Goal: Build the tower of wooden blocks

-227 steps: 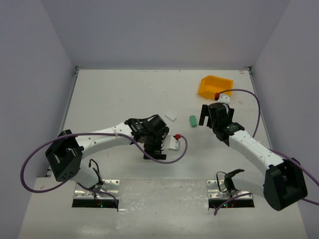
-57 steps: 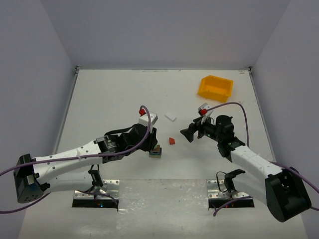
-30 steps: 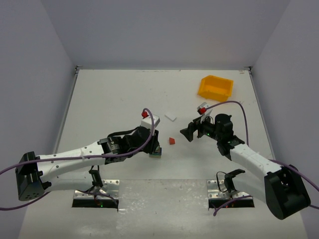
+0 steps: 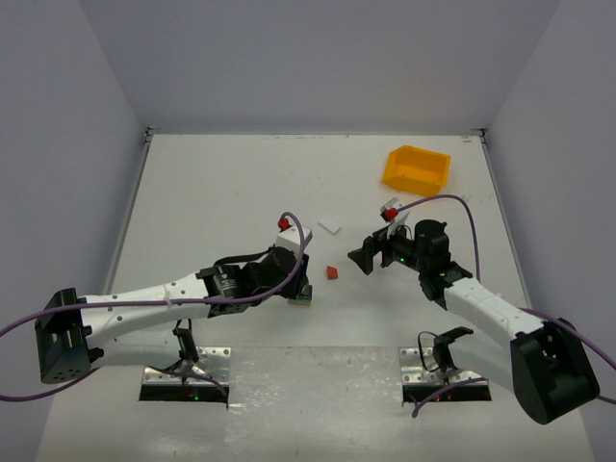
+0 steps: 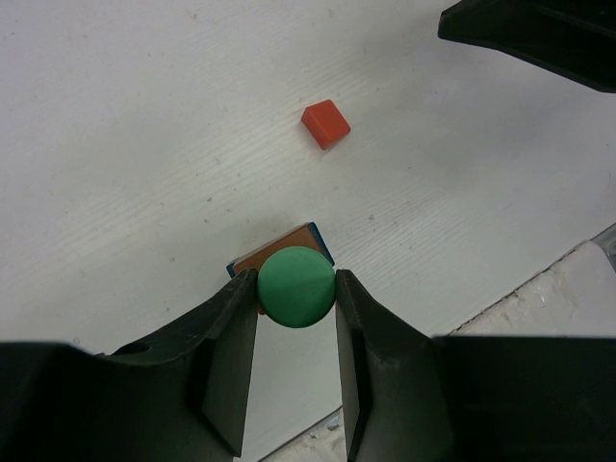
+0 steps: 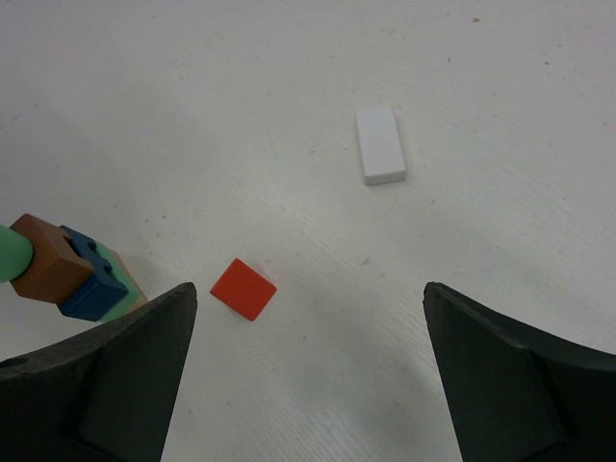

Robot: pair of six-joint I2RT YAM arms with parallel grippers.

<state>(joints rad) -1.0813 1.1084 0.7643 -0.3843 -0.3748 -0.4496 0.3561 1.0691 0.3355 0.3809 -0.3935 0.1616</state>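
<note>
Tower (image 6: 72,274) of blue and brown blocks at table's (image 4: 241,183) front middle; green piece (image 5: 296,287) over it, clamped in left gripper (image 5: 296,291); right gripper (image 6: 308,298) spread wide near loose red block (image 6: 243,289).

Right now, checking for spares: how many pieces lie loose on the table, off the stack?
2: a red block beside the stack, and a white piece farther back. Others may be hidden from view.
</note>
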